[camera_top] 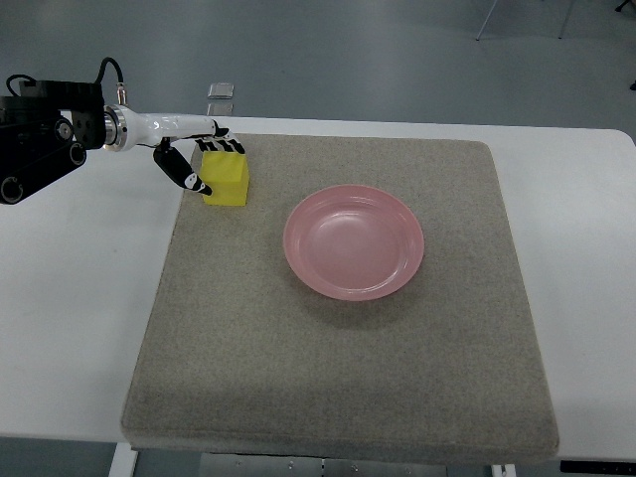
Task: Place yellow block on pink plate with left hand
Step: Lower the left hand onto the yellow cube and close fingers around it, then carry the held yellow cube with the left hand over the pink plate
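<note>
Yellow block (pixel 227 181) sits on the grey mat (pixel 338 397) at its far left corner, to the left of the pink plate (pixel 354 241) and clearly apart from it. The left hand (pixel 194 159) reaches in from the left edge and is at the block: several dark-tipped fingers (pixel 221 146) lie over its far top edge while the thumb presses at its left face, so the fingers look closed around the block in a pinch, though the block seems to rest on the mat, not lifted. By its look it is a small, rigid cube, probably light, with flat, smooth sides that could slip under a weak pinch; opposing faces, left against far or right, are the sensible place to hold, low enough that it does not tip out. The plate is shallow with a raised rim, so the block should clear that rim and be set down in the flat middle. The right arm is not in sight. The white bench (pixel 70 298) carries the mat.
</note>
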Controlling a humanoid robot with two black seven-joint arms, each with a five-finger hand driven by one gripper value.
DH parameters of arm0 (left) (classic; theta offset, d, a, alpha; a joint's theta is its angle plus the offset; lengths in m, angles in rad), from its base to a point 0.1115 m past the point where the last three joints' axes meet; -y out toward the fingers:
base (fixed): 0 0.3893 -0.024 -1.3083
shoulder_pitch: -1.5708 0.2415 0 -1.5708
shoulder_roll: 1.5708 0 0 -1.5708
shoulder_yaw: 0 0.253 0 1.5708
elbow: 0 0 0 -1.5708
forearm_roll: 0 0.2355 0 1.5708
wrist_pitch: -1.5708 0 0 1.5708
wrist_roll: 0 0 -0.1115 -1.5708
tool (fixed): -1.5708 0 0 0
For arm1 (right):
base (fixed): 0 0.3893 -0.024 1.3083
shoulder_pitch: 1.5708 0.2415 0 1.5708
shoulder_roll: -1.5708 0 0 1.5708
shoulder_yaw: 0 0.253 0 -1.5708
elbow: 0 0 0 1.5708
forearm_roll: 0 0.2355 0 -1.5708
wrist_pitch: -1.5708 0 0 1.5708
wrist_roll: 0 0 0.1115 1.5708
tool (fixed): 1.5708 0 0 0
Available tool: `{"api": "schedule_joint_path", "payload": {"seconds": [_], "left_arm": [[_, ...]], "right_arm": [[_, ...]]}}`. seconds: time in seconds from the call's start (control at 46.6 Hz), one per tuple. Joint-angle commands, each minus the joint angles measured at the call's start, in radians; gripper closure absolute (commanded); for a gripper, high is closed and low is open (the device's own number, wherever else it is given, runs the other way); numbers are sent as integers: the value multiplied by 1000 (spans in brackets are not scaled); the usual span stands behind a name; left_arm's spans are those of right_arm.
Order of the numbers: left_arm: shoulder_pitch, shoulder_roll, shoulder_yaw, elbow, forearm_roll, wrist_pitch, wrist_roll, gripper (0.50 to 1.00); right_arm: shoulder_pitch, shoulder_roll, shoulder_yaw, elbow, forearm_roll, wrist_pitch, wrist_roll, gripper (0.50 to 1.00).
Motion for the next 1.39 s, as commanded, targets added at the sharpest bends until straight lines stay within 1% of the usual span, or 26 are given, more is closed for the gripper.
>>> {"api": "schedule_joint_path", "payload": {"seconds": [0.0,0.064,0.129,0.279,0.579,0.686,0.879,1.093,1.201,1.372], "left_arm": [[-2,0,0,0,-1,0,0,838],[-2,0,0,3,-1,0,0,891],[-2,0,0,11,-1,8,0,904],[-3,2,-1,14,-3,29,0,904],[-34,9,-18,-8,-23,29,-1,892],[-38,12,-41,-52,-23,29,-1,887],[-37,18,-89,-176,-21,29,-1,887],[-35,5,-106,-242,-15,29,0,883],[-34,-38,-104,-249,-12,29,2,879],[-32,-109,-104,-226,-6,34,6,877]], "right_arm": [[0,0,0,0,0,1,0,576],[0,0,0,0,0,1,1,576],[0,0,0,0,0,-1,0,576],[0,0,0,1,0,-1,0,576],[0,0,0,1,0,1,0,576],[0,0,0,1,0,1,0,576],[0,0,0,0,0,1,0,576],[0,0,0,1,0,-1,0,576],[0,0,0,0,0,1,1,576],[0,0,0,1,0,-1,0,576]]}}
